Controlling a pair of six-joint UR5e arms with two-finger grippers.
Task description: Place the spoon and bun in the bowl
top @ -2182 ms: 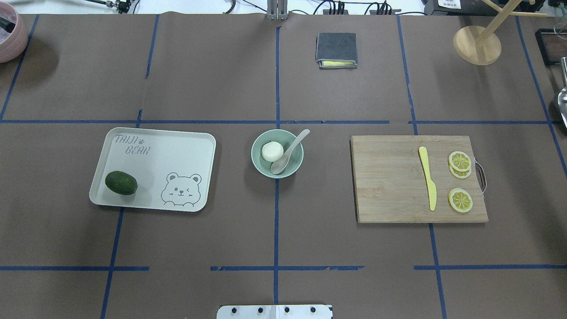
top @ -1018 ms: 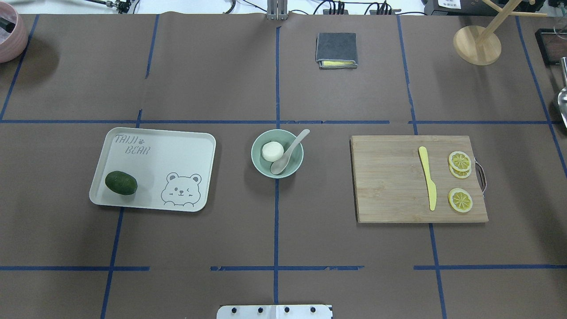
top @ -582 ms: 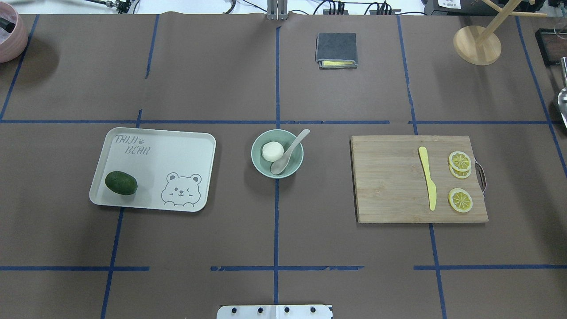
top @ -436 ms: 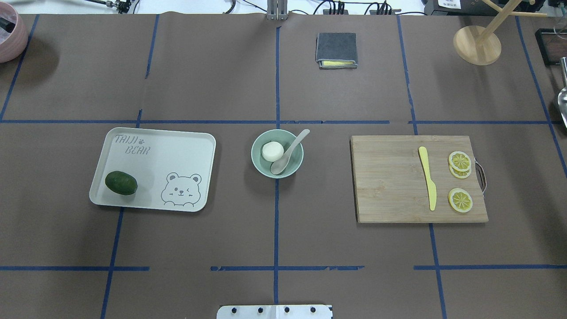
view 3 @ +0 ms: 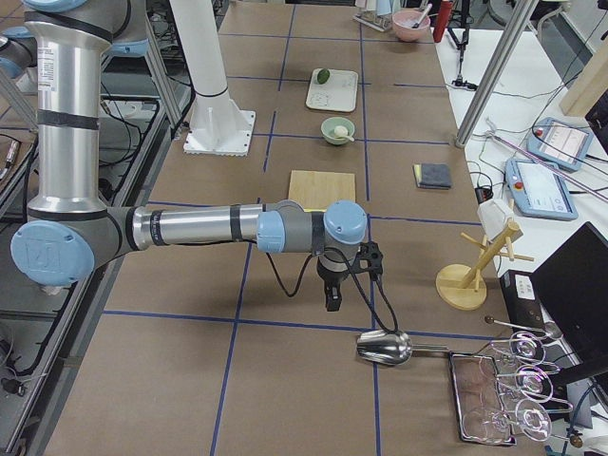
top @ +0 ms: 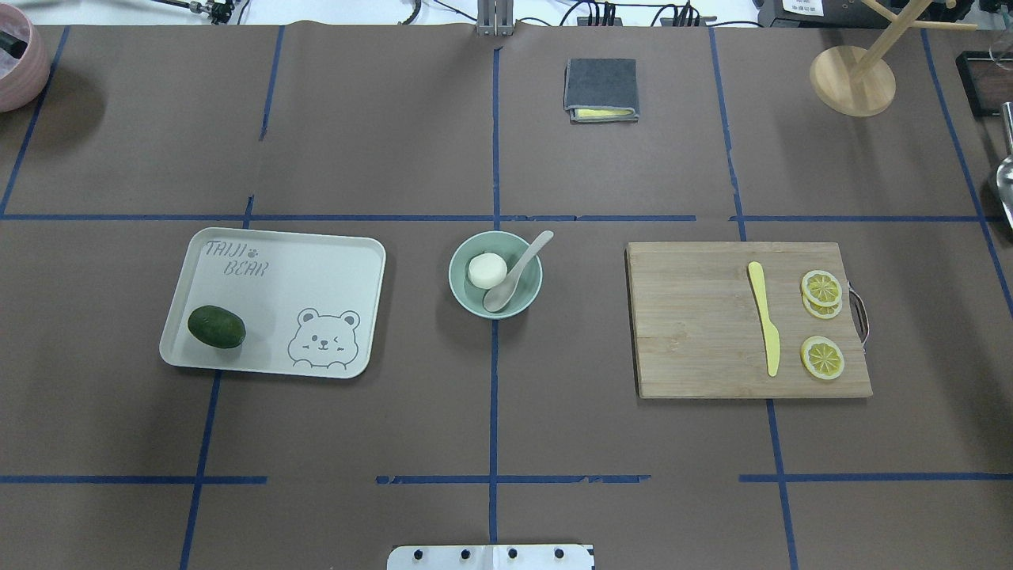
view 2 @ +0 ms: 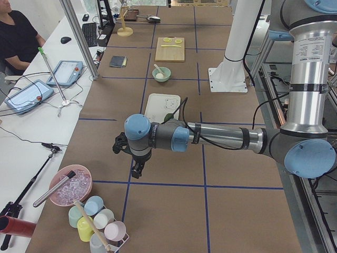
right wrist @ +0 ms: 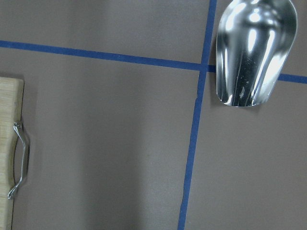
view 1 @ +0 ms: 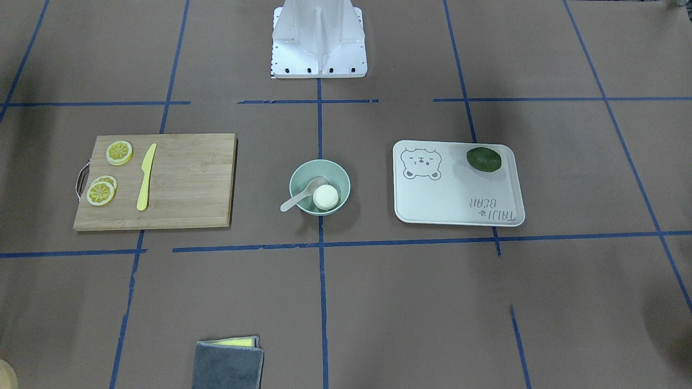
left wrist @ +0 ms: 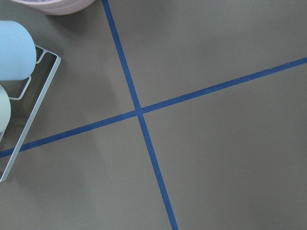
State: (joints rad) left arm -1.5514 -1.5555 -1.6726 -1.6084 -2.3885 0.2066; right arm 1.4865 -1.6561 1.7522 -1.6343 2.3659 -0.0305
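The mint-green bowl (top: 457,290) stands at the table's middle. The white bun (top: 486,270) lies inside it. The beige spoon (top: 518,269) rests with its scoop in the bowl and its handle over the far-right rim. The front-facing view shows the same bowl (view 1: 303,175), bun (view 1: 325,197) and spoon (view 1: 297,199). My left gripper (view 2: 137,171) hangs over the table's left end, far from the bowl. My right gripper (view 3: 332,302) hangs over the right end, near a metal scoop. Both show only in side views, so I cannot tell whether they are open or shut.
A cream bear tray (top: 316,269) with an avocado (top: 216,327) lies left of the bowl. A wooden board (top: 696,332) with a yellow knife (top: 764,317) and lemon slices (top: 821,356) lies right. A folded grey cloth (top: 601,87) and a wooden stand (top: 852,81) sit at the back.
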